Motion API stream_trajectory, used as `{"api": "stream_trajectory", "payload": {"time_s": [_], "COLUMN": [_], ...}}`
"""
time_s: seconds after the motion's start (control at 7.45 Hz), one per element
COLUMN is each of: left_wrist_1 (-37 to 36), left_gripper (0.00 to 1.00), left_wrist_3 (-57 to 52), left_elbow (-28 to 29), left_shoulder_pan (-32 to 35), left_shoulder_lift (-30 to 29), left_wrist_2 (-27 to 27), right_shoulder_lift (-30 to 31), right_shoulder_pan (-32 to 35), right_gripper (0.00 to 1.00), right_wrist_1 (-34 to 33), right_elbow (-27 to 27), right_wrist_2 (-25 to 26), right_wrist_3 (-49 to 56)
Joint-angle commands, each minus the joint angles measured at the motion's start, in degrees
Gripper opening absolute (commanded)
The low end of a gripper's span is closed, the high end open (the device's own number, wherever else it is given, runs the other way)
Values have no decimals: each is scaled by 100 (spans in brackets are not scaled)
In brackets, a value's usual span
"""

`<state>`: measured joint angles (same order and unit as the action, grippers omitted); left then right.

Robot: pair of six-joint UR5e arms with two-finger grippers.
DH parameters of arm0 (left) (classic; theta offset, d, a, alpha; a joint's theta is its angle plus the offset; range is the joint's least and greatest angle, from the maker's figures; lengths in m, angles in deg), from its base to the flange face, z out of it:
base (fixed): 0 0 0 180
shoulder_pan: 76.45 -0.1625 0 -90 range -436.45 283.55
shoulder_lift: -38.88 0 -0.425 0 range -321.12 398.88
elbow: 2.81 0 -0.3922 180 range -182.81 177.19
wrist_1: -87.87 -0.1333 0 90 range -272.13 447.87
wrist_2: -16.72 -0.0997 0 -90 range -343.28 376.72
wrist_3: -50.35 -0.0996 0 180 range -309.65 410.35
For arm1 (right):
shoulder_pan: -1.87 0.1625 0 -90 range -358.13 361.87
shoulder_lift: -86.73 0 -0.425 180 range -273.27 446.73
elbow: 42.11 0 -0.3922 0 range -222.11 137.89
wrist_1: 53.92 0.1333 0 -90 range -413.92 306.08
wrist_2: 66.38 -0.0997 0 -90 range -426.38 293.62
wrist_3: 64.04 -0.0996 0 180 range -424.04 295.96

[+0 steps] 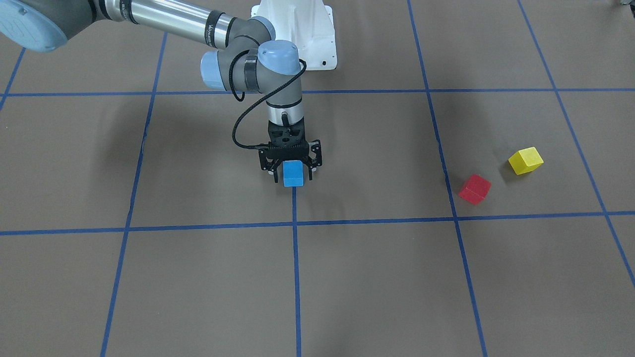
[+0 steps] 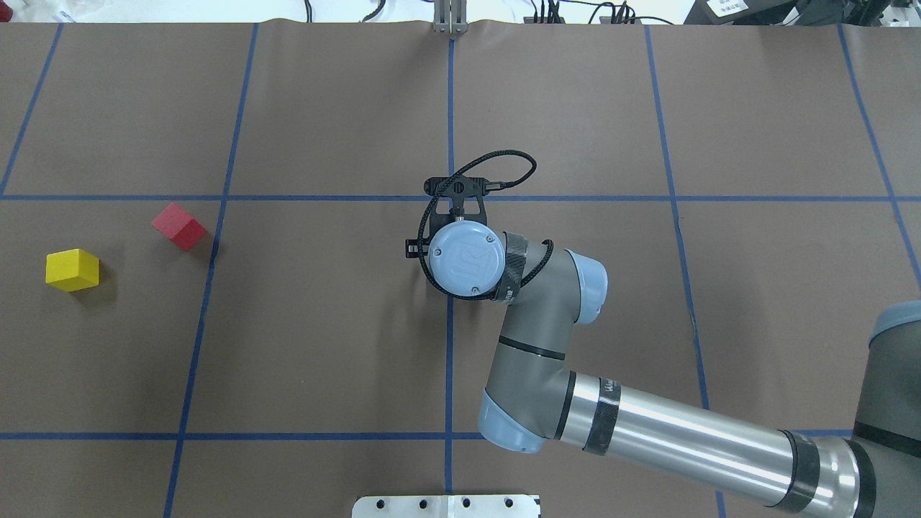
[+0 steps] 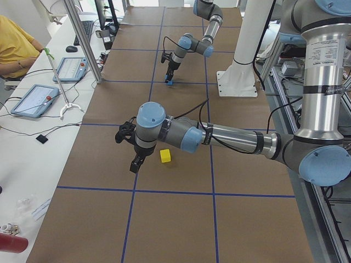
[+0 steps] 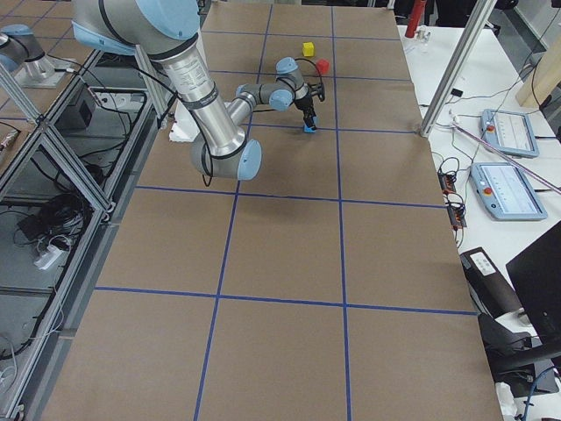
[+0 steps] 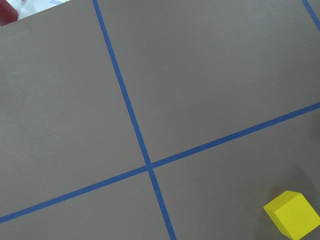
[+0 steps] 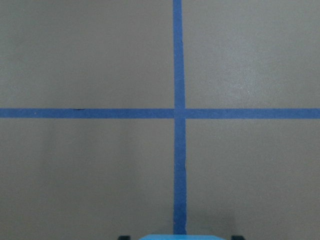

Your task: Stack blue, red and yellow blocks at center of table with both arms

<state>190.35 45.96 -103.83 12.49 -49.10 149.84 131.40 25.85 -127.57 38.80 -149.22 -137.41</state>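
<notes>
The blue block point(image 1: 293, 174) sits on the surface point(image 1: 372, 277) at the middle, on a blue tape line point(image 1: 296, 277), and it is the mark for all else here. The right arm point(image 1: 168, 20) reaches over from the robot's right and points its wrist down at a slant above the blue block. The right hand point(image 1: 291, 177) straddles this block with a finger on either side. A thin gap shows at each side in the front view and in the right wrist view, so the hand is spread and not clamped on the block. From overhead the wrist cap hides the blue block altogether.

The red block point(image 1: 475, 189) lies well apart from the blue block, off to the robot's left, turned corner-on. The yellow block point(image 1: 526, 160) lies farther from the blue block on that same side, just beyond the red block and not touching it.

The left hand point(image 3: 135, 163) shows only in the left side view. It hangs above the surface near the yellow block, far from the blue block, and I cannot tell whether its fingers are spread or closed.
</notes>
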Motion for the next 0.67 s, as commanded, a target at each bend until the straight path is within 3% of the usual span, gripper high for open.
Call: {"api": "stream_trajectory", "payload": {"time_s": [0.0,0.27,0.4,0.54], "left_wrist_1": [0,148,219,733], "left_gripper": [100,100,100,100], "left_wrist_3": [9,131,1011,1907], "left_elbow": [-23,-94,-207,-321], "left_shoulder_pan": [0,0,-26,-87], "left_shoulder_lift": [-18,-384,-491,-492], "left_wrist_2": [-6,-6,3,20], "right_shoulder_lift": [-46,24,251,601], "right_shoulder_pan": [552,1805,2517,3359], "right_gripper": [100,100,100,100], "right_wrist_1": [-78,-770,-895,-905], "right_elbow": [126,494,687,846], "right_wrist_2": [-170,-1483,-2134,-2958], "right_wrist_3": [25,749,1416,2275]}}
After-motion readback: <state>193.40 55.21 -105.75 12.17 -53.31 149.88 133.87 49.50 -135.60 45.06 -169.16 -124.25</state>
